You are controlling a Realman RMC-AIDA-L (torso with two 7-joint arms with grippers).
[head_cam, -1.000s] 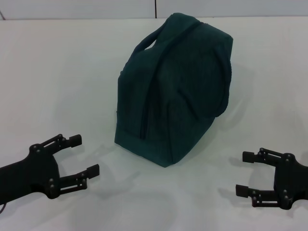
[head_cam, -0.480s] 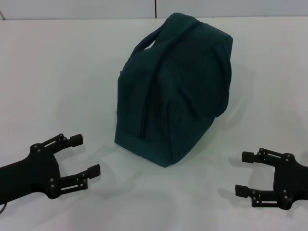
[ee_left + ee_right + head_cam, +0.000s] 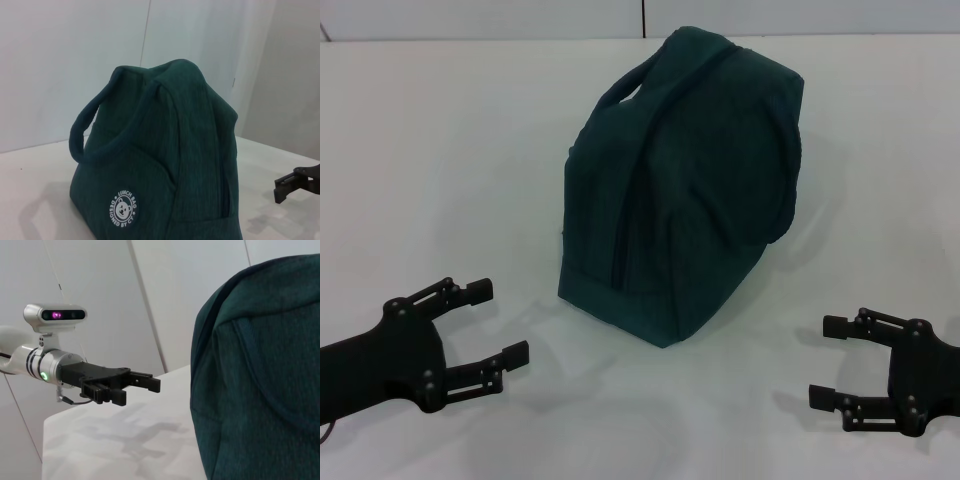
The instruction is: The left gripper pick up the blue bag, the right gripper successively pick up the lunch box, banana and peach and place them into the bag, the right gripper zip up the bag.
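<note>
Blue bag [image 3: 685,185] upright on the white counter [image 3: 440,170], middle, toward the far edge, closed, loop handles up, round white logo [image 3: 124,211] facing the left side. Left pincer [image 3: 498,322] near the front-left corner, fingers spread wide, holding nothing, apart from the bag's near corner. Right pincer [image 3: 828,360] near the front-right corner, likewise spread and holding nothing, well apart from the bag.

Blue bag [image 3: 685,190] contents hidden
</note>
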